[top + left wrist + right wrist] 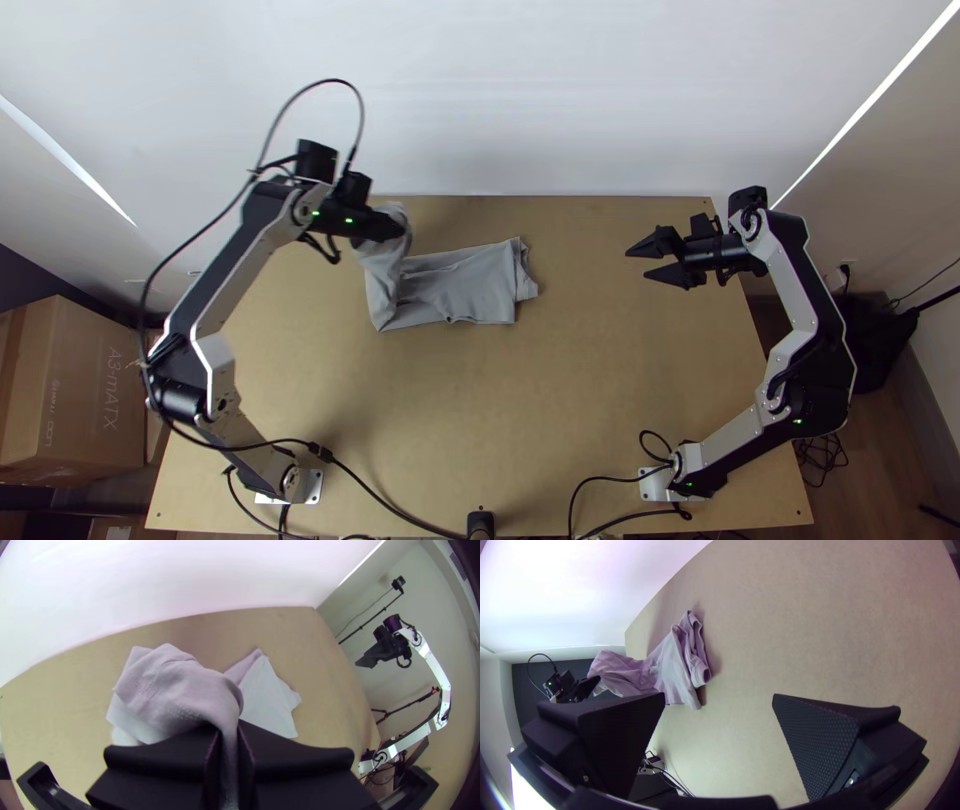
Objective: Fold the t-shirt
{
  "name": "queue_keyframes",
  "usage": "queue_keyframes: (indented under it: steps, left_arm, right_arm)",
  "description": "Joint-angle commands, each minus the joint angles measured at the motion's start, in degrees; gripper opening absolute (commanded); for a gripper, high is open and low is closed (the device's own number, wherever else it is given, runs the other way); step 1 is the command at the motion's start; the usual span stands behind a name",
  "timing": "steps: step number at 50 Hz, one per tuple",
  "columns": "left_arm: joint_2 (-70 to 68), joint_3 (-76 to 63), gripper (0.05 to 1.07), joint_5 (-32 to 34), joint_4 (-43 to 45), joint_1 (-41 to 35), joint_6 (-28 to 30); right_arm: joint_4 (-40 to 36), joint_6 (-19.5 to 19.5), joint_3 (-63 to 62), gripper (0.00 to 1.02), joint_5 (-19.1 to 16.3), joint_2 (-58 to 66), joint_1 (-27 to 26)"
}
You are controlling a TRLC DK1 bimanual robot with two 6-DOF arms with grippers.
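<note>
In the top view my left gripper (pixel 392 228) is over the left end of the grey t-shirt (pixel 465 285), which lies as a folded strip left of the table's middle, its left end lifted and bunched. In the left wrist view the gripper (pixel 229 740) is shut on a strip of the t-shirt (pixel 175 685), the cloth passing between its fingers. My right gripper (pixel 650 258) stands open at the right of the table, apart from the cloth. The right wrist view shows this gripper (pixel 719 715) with nothing between its fingers and the t-shirt (pixel 672 665) beyond.
The wooden table (pixel 450 420) has bare wood in front of the cloth and between the cloth and the right arm. A white wall (pixel 540 100) rises behind the far edge. A cable (pixel 385 500) crosses the near left part.
</note>
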Motion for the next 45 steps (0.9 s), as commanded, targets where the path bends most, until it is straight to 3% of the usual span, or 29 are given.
queue_keyframes:
  steps: [1,22,23,24,26,28,39,45]
  left_arm:
    - [4.6,3.7,0.08,-1.2,2.0,-4.2,-3.3]
    - [22.4,19.5,0.08,-7.0,6.7,-18.3,-10.3]
    - [23.8,21.1,0.12,-7.3,6.6,-18.8,-11.1]
    - [25.2,23.0,0.22,-7.3,6.5,-19.4,-12.2]
    - [27.3,25.6,0.59,-7.1,6.5,-20.4,-13.7]
    - [29.1,28.0,1.05,-7.2,6.6,-21.5,-14.4]
    - [27.4,29.3,1.03,-6.7,12.7,-23.8,-16.6]
    - [23.7,28.8,1.03,-6.7,12.2,-22.0,-16.5]
  right_arm:
    - [0.4,-0.4,-2.3,0.99,0.4,-1.9,-0.6]
    - [5.1,0.3,-9.3,0.99,2.5,-3.3,-0.1]
    - [5.3,0.3,-9.7,0.99,2.5,-3.3,0.1]
    - [5.7,0.3,-10.3,0.99,2.6,-3.4,0.3]
    - [6.7,0.4,-11.6,0.99,3.0,-3.5,1.0]
    - [7.7,0.5,-13.0,0.99,3.5,-3.6,1.7]
    - [13.7,1.6,-16.7,0.99,8.4,-2.4,7.9]
    - [14.5,1.6,-14.6,0.99,9.0,-0.2,10.3]
